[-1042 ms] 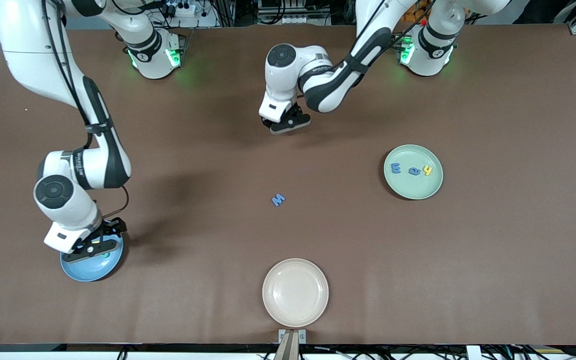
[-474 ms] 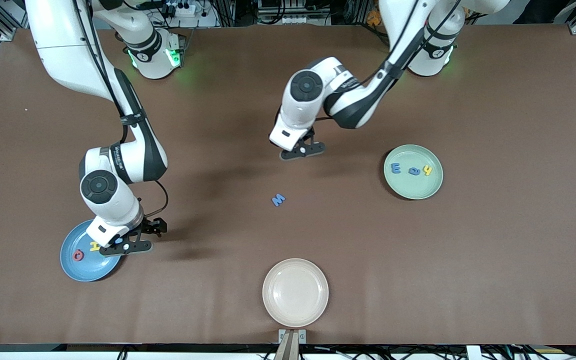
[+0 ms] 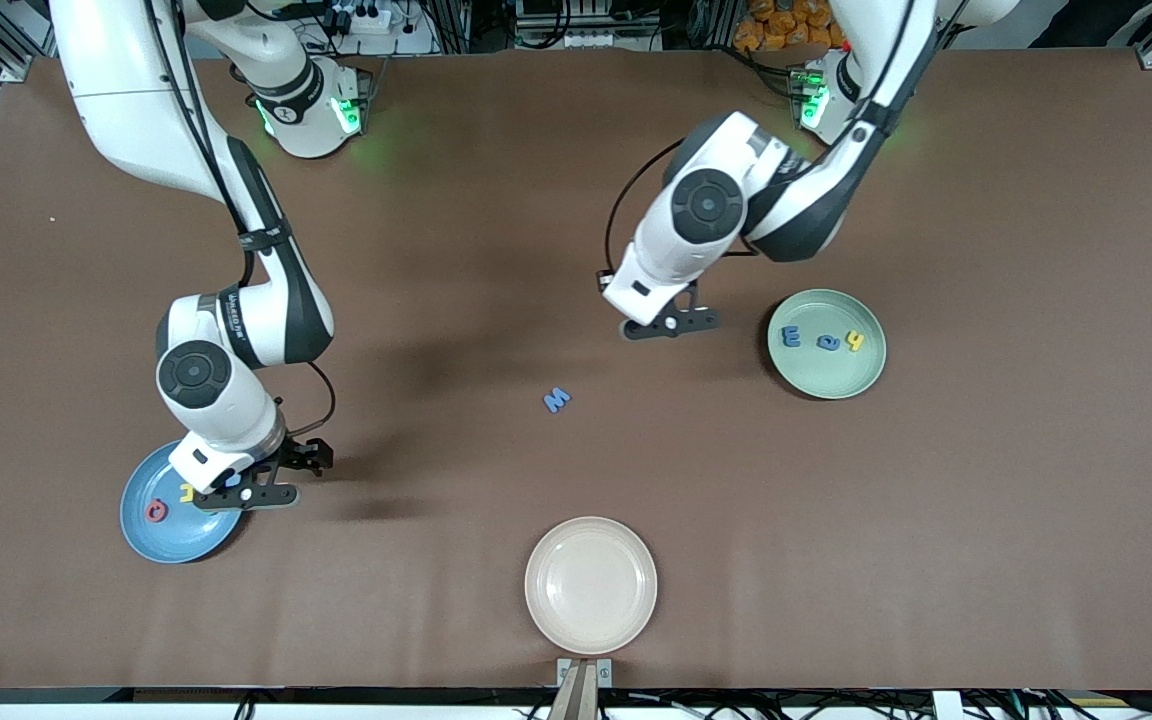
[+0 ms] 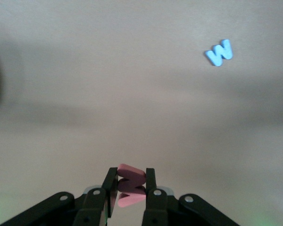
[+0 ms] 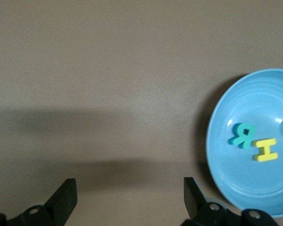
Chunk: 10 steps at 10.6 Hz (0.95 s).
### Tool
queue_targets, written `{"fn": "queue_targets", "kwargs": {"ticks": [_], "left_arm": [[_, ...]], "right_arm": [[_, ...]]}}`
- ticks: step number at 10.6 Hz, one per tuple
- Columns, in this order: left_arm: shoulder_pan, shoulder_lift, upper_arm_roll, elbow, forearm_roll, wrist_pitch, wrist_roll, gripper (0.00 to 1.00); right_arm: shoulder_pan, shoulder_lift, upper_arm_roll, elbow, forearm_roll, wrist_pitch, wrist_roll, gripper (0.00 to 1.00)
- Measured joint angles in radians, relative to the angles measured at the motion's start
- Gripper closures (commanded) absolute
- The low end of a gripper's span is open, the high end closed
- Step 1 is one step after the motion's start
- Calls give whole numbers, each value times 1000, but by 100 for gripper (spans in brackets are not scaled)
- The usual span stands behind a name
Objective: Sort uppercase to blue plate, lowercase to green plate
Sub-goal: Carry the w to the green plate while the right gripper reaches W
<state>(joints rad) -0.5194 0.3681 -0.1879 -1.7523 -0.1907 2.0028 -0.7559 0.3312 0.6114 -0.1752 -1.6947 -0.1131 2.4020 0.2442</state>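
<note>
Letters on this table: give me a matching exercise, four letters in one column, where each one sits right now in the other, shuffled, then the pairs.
Letters:
1. yellow H
2. blue angular M
3. small red w/m
4. yellow h

Places:
A. on the green plate
B. clamped in the left claw
C. on the blue plate, beside the teal R
D. lying on the bare table, between the plates

Pairs: 1-C, 2-D, 3-B, 4-A

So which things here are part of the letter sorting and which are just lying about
Job: blue plate with teal R, yellow H, red ring letter; blue M; green plate with three letters; red letter in left hand.
Lying about: cream plate.
</note>
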Motion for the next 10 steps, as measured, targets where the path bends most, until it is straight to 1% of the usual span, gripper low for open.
{"fn": "queue_targets", "kwargs": {"ticks": [3,4,5,7,8,9,10], "left_arm": [[49,-36,32,0,0,-96,95,89],[57,-45,56,-1,0,-133,131,89],[58,-52,88,-1,-1,-163,168,89],[60,-58,148,-9,-1,-197,239,90],[61,-58,177,-19,-1,-200,273,90],[62,-58,203,-34,-1,-201,311,90],[63,-58,227,-56,-1,-202,355,90]], "right_arm": [[84,1,3,19,2,-9,249,0],[111,4,6,34,6,-31,315,0],[127,9,19,50,34,-43,379,0],[145,29,48,88,153,-48,487,0],[164,40,52,99,210,-49,536,0],[188,53,53,110,249,-49,593,0],[212,67,54,124,267,-49,658,0]]}}
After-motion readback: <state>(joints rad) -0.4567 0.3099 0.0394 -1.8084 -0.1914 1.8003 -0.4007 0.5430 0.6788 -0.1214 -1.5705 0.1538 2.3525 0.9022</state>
